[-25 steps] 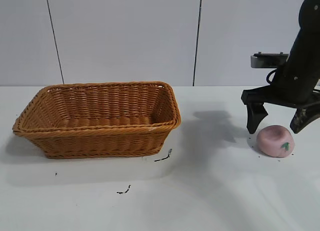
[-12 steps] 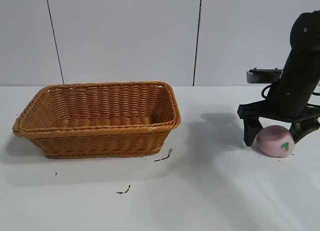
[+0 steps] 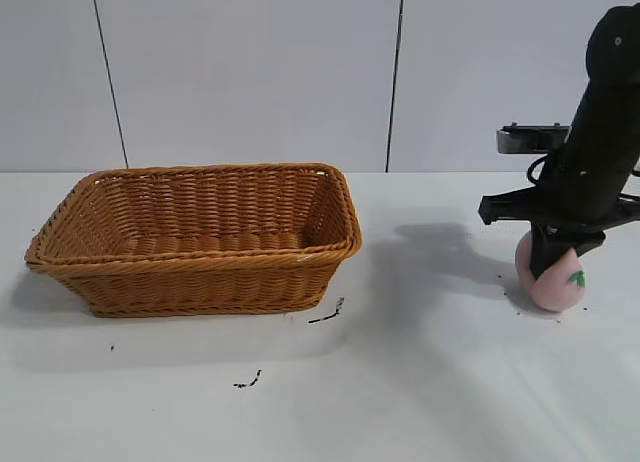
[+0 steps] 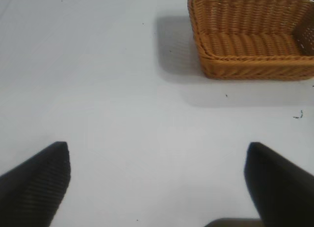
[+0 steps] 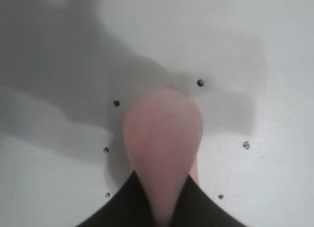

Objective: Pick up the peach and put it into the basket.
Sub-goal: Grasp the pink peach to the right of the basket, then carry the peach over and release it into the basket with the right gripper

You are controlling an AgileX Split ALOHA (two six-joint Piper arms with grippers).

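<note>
Exterior view: right claw (image 3: pixel 552 265) pinched tight on the small soft pale-pink toy peach (image 3: pixel 553 280), fingers meeting at its upper part; the fruit bulges below the grip. Whether the peach is clear of the white worktop (image 3: pixel 420 382) or touching it, cannot tell.

Key relation: the large rectangular orange-brown wicker basket (image 3: pixel 195 238) lies at 9 o'clock from the claw, well apart, bare worktop between. Its long axis runs 9-to-3, so the near short end faces the claw. The carry must go toward 9 o'clock and clear the braided rim.

Right wrist view: peach (image 5: pixel 163 138) squeezed to a teardrop, narrow end between the fingers, rounded end pointing away. Green leaf mark faces the exterior camera.

Left claw (image 4: pixel 157 185) parked, fingers wide, holding nothing; the right is far nearer the peach.
</note>
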